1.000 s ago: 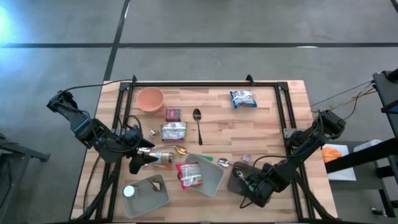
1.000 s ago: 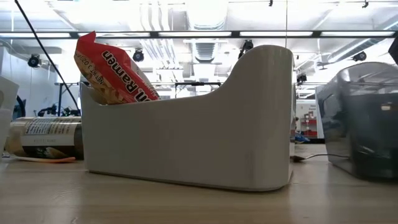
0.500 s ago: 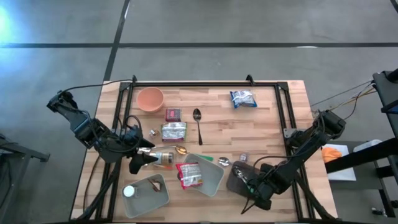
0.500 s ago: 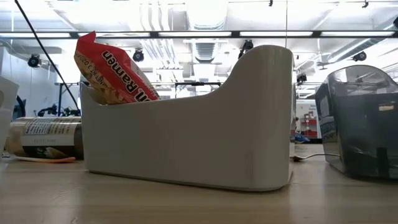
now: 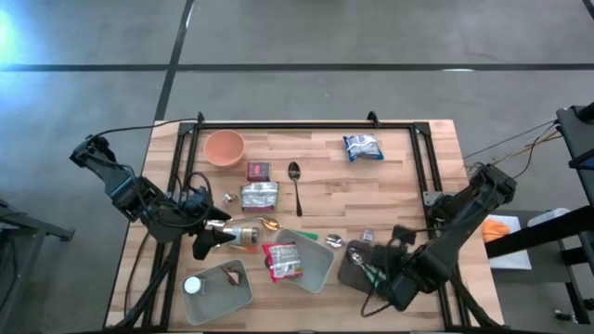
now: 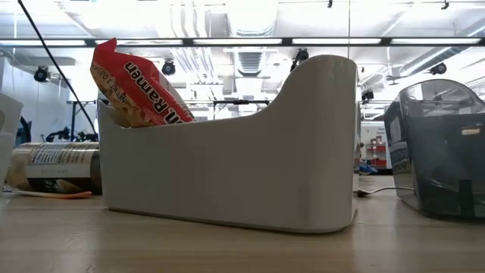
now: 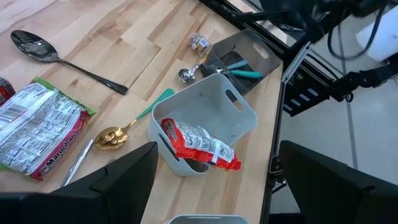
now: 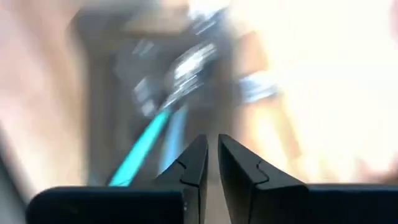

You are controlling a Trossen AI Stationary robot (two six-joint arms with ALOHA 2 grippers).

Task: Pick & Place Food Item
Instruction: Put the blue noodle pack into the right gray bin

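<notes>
The wooden bench (image 5: 399,172) carries a pale grey bin (image 5: 311,260) with a red ramen packet (image 5: 283,262) leaning inside it, and just to its right a dark tray (image 5: 355,264) holding teal-handled utensils (image 7: 244,70). The right tool (image 8: 211,163) hangs above that tray, its fingers nearly touching, holding nothing. The left tool (image 5: 206,243) waits near the bench's left front, its fingers spread wide.

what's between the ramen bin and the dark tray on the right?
In the left wrist view, a metal measuring spoon lies on the table between the white bin and the dark tray. High view shows it too.
</notes>
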